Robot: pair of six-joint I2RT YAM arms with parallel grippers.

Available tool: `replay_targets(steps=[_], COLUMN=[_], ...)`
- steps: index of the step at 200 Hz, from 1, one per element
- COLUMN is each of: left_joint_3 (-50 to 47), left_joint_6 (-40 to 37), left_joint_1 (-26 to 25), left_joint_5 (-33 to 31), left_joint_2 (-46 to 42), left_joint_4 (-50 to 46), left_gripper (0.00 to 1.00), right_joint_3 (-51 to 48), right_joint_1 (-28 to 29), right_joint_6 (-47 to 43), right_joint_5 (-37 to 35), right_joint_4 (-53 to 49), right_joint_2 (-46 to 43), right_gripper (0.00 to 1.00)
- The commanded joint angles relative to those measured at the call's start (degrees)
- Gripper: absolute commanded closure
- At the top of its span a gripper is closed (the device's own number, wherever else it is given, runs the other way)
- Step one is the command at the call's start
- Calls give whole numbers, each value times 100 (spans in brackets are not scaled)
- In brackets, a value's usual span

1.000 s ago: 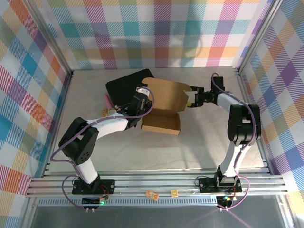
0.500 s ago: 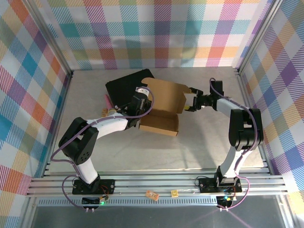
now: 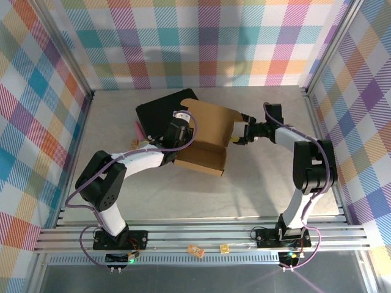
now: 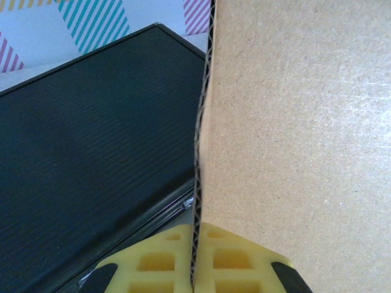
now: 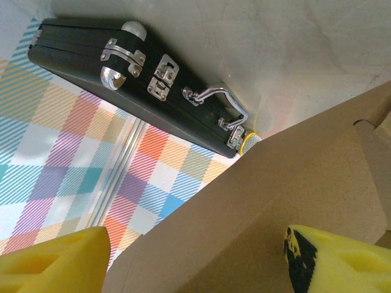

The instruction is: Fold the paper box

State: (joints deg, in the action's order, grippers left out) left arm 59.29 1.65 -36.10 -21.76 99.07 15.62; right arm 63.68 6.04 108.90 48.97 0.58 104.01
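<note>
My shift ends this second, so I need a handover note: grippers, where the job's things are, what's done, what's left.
Left gripper: shut on the left edge of the plain brown cardboard paper box.
Right gripper: open, fingers either side of the box's right edge.
Box: mid-table, with the black hard briefcase just behind-left of it.
Done: near tray walls look raised.
Left: fold in the flaps, close the lid.

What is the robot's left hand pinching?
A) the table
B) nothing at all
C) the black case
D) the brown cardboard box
D: in the left wrist view, the left gripper has its yellow fingers shut on either side of the edge of a wall of the paper box.
</note>
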Motion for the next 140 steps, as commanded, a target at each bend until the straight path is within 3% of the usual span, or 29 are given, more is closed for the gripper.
replay_targets(steps=[1,68,140], left_joint_3=[75,-125,-323], left_joint_6=[-24,2,71], left_joint_1=[-95,-99,-92], left_joint_5=[400,466,582], left_joint_2=[93,220,202], left_joint_4=[481,1034,1446], left_gripper=[100,100,100], right_joint_3=[74,170,224], right_joint_1=[239,450,558], right_joint_6=[223,-129,133], right_joint_5=[406,632,644], right_joint_4=[83,-727,-1065], right_joint_2=[-37,-164,-327], right_gripper=[26,29,32])
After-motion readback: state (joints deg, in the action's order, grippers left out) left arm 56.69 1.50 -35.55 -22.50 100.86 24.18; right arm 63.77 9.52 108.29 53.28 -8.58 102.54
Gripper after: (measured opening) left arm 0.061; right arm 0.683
